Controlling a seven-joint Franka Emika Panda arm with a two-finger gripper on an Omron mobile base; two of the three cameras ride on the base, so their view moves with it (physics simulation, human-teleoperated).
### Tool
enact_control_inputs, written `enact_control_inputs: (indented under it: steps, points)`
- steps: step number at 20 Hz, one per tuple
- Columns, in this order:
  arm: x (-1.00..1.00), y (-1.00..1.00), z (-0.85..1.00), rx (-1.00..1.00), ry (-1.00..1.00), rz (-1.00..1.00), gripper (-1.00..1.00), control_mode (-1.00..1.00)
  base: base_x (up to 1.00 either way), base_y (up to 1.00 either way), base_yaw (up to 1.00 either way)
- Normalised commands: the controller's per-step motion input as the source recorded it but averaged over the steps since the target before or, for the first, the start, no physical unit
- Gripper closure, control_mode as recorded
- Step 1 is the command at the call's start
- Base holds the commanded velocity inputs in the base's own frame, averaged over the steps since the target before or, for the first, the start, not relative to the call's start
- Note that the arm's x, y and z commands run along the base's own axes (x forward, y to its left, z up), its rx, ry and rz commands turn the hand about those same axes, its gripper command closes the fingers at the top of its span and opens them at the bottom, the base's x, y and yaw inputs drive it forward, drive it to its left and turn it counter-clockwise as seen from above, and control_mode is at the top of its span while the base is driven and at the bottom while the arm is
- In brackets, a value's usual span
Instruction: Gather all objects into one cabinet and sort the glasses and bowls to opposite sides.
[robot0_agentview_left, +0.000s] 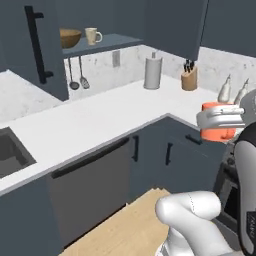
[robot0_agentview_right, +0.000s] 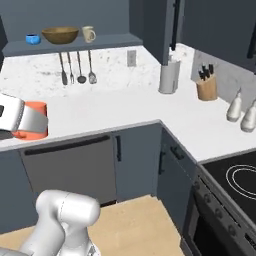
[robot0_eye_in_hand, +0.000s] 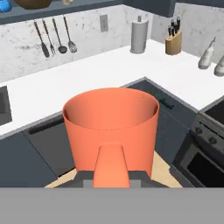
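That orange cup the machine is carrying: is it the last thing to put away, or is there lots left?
Looks like the last one. On the open cabinet shelf the blue bowl, wooden bowl and beige mug already sit, bowls to the left, mug to the right. The hand is holding the orange-red cup in the air in front of the counter. Left: placing it on the shelf, probably beside the mug.

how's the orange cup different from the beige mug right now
The orange-red cup is clamped in the gripper out in front of the counter; the beige mug stands on the cabinet shelf beside the wooden bowl. The mug has a handle; the cup has one too. Both are upright and open-topped.
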Motion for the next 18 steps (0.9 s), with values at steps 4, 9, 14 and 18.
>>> enact_control_inputs:
  steps: [4, 9, 14, 18]
  points:
    - [0.00, 0.00, 0.00, 0.00, 0.00, 0.00, 1.00, 1.00, 0.72, -0.35, 0.65]
    - [0.00, 0.00, 0.00, 0.00, 0.00, 0.00, 1.00, 1.00, 0.73, -0.39, 0.52]
    - [0.00, 0.00, 0.00, 0.00, 0.00, 0.00, 1.00, 1.00, 0.59, -0.33, 0.40]
    - [0.00, 0.00, 0.00, 0.00, 0.00, 0.00, 1.00, 1.00, 0.26, -0.23, 0.08]
